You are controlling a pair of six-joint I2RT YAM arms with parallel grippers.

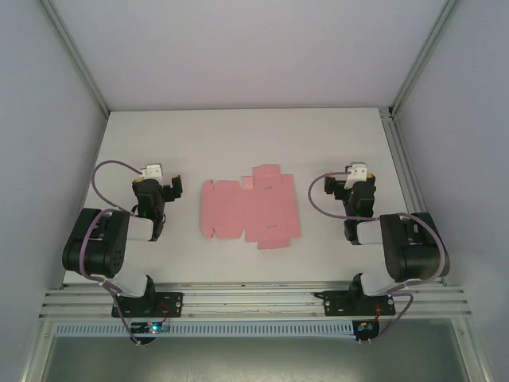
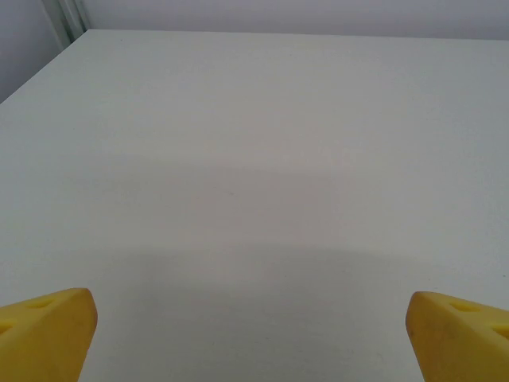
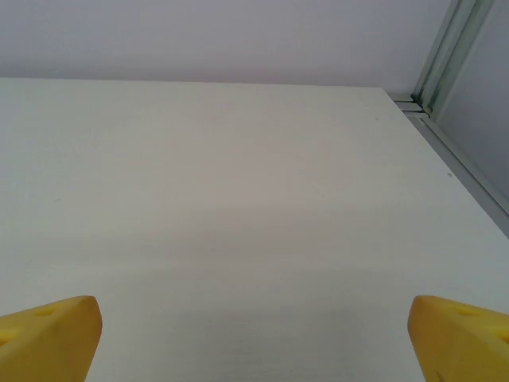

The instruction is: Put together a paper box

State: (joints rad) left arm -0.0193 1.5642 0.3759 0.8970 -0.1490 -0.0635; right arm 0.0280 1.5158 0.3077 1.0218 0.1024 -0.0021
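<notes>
The paper box point(image 1: 250, 208) lies as a flat pink die-cut sheet with flaps and tabs in the middle of the white table point(image 1: 238, 135), between the two arms. My left gripper point(image 1: 157, 186) rests to the left of the sheet, apart from it, open with nothing between its yellow fingertips point(image 2: 48, 334). My right gripper point(image 1: 353, 185) sits to the right of the sheet, also apart and open, its yellow fingertips point(image 3: 457, 338) spread wide over bare table. In both wrist views the fingers point toward the far side of the table.
Grey enclosure walls close in the table at the back and sides, with aluminium frame posts at the corners point(image 3: 445, 64). A metal rail point(image 1: 254, 298) runs along the near edge where the arm bases are bolted. Bare table lies beyond both grippers.
</notes>
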